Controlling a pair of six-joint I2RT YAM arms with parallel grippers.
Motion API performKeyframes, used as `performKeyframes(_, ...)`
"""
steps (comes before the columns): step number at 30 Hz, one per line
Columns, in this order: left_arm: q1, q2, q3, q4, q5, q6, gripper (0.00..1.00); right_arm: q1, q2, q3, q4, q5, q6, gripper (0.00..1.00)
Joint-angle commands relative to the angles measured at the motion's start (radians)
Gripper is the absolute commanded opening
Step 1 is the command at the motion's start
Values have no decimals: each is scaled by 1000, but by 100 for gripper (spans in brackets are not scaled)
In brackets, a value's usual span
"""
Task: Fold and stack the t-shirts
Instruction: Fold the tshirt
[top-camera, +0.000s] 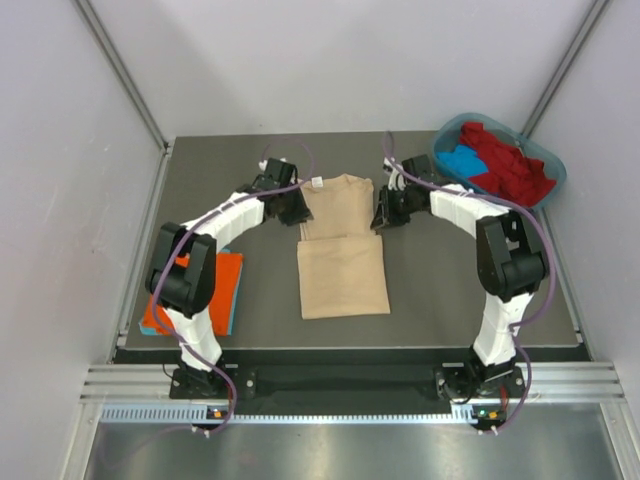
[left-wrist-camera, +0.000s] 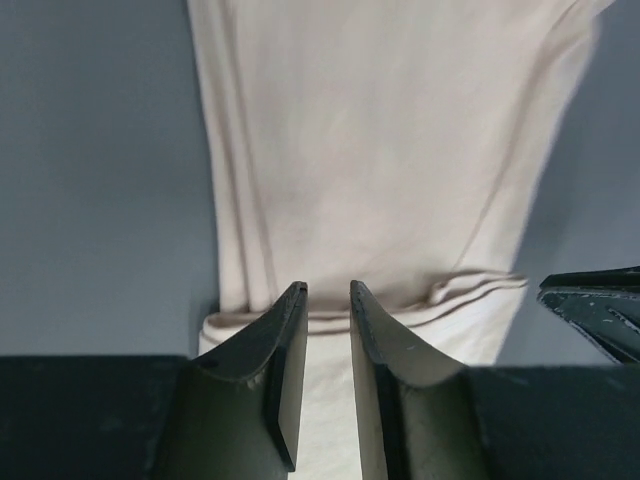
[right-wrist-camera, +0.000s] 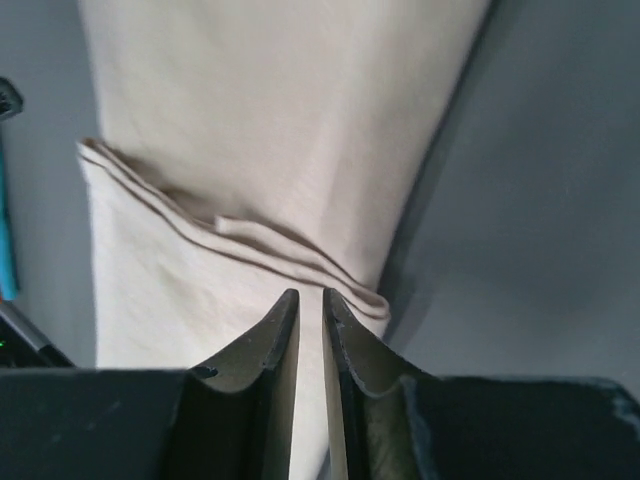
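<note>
A beige t-shirt (top-camera: 343, 270) lies in the middle of the table. It is folded narrow, with its white neck label (top-camera: 316, 182) at the far end and a cross fold about halfway down. My left gripper (top-camera: 297, 210) stands at the shirt's left edge and my right gripper (top-camera: 383, 212) at its right edge, both at the far half. In the left wrist view the left gripper (left-wrist-camera: 328, 285) hangs over the layered fold edge of the shirt (left-wrist-camera: 380, 150), jaws a narrow gap apart. The right gripper (right-wrist-camera: 311, 292) stands the same way over the shirt (right-wrist-camera: 260, 120). No cloth looks pinched in either.
A folded orange shirt (top-camera: 217, 310) lies on a folded blue one (top-camera: 236, 295) at the near left. A teal tub (top-camera: 548, 165) at the far right holds a red shirt (top-camera: 505, 160) and a blue shirt (top-camera: 462, 160). Grey walls enclose the table.
</note>
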Motion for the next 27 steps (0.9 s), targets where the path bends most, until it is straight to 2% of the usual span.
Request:
performKeyframes(1, 39, 0, 85, 31, 32, 43, 29, -11, -7, 142, 23, -66, -17, 16)
performKeyframes(5, 106, 91, 130, 180, 133, 41, 29, -36, 160, 284, 43, -157, -6, 13)
performKeyframes(9, 159, 196, 231, 229, 219, 30, 28, -60, 252, 413, 88, -225, 15, 14)
performKeyframes(15, 194, 331, 350, 297, 290, 38, 29, -79, 387, 584, 46, -242, -20, 13)
performKeyframes(20, 206, 426, 436, 321, 317, 24, 29, -111, 485, 679, 71, -269, 3, 13)
performKeyframes(27, 220, 492, 473, 341, 291, 26, 29, -131, 600, 762, 135, -314, 64, 14)
